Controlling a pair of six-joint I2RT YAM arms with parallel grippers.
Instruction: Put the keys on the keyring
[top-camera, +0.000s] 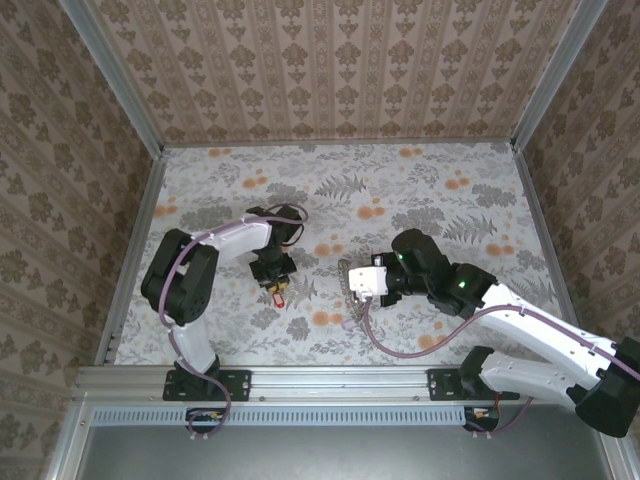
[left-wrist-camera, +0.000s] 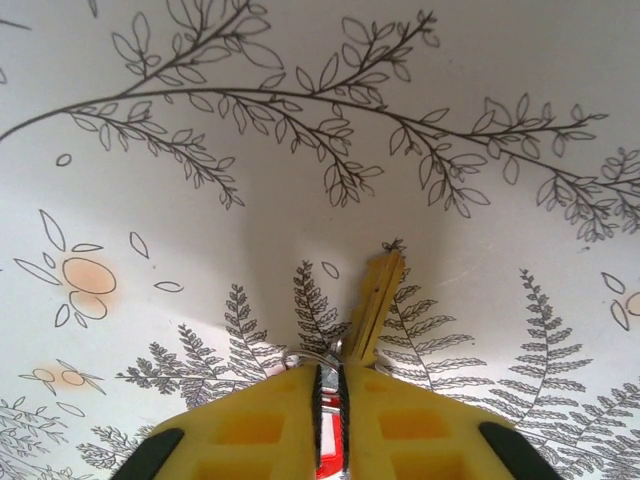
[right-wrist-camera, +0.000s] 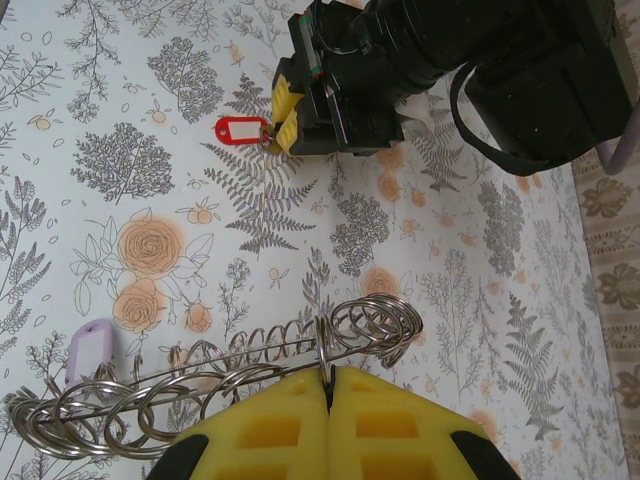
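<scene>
- Key (left-wrist-camera: 372, 305): a brass-coloured blade, gripped between the yellow fingers (left-wrist-camera: 265, 415) of the left tool (left-wrist-camera: 330, 385). The blade sticks out past the fingertips and points down at the bench (top-camera: 420, 190); whether its tip touches the surface cannot be told.
- Red tag (right-wrist-camera: 238, 130): joined to the key's head. It sticks out of the other side of the left tool, level above the floral cover. A small wire ring shows beside the key's head in the left wrist view.
- Left tool: jaws drawn narrow, with only the key's thickness between the pads. It hangs low over the left-centre of the bench, fingers turned downward.
- Keyring (right-wrist-camera: 240, 360): a chain of linked grey metal rings, stretched out in a row like a loose coil. The right tool (right-wrist-camera: 328, 385) pinches it near one end, where several rings bunch together.
- Right tool: jaws pressed together on a ring wire, with no gap visible between the yellow pads.
- Lilac tag (right-wrist-camera: 85, 352): hangs in the air at the far end of the chain from the grip.
- Separation: key and keyring are well apart and not joined. In the top view the two tools face each other across bare patterned cover.
</scene>
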